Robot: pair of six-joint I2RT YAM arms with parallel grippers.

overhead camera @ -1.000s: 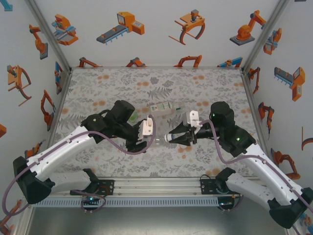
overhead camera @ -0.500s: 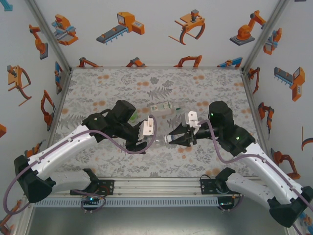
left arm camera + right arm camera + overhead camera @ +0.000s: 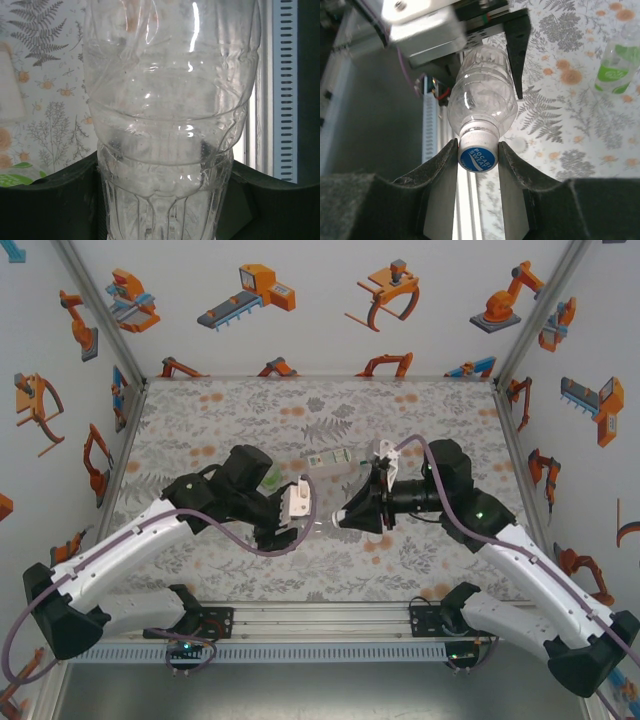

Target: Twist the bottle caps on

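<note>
- Since a second ago my right arm has moved only a little and its wrist has rolled over. My left arm has barely shifted.
- My left end effector point(image 3: 303, 528) is clamped around the body of a clear bottle point(image 3: 480, 107). It holds the bottle off the desk, lying sideways, with the neck pointing at my right arm.
- My right end effector point(image 3: 477, 145) is narrowed onto the blue-topped cap point(image 3: 478, 159). One finger presses each side of its white rim, and the cap sits on the bottle's neck.
- The left wrist view looks along the bottle's ribbed, see-through wall, with my dark fingers either side of its lower part.
- Progress, as I judge it: this first cap is on the neck and being turned. I cannot tell how far the thread has taken.
- A labelled bottle point(image 3: 335, 460) lies on the desk just beyond my two end effectors, apart from both. I cannot tell whether it is capped.
- A green-tinted bottle point(image 3: 269, 478) peeks out behind my left arm, and its neck is hidden.
- Probably left to do: finish tightening, set this bottle down, then deal with the other two.
</note>
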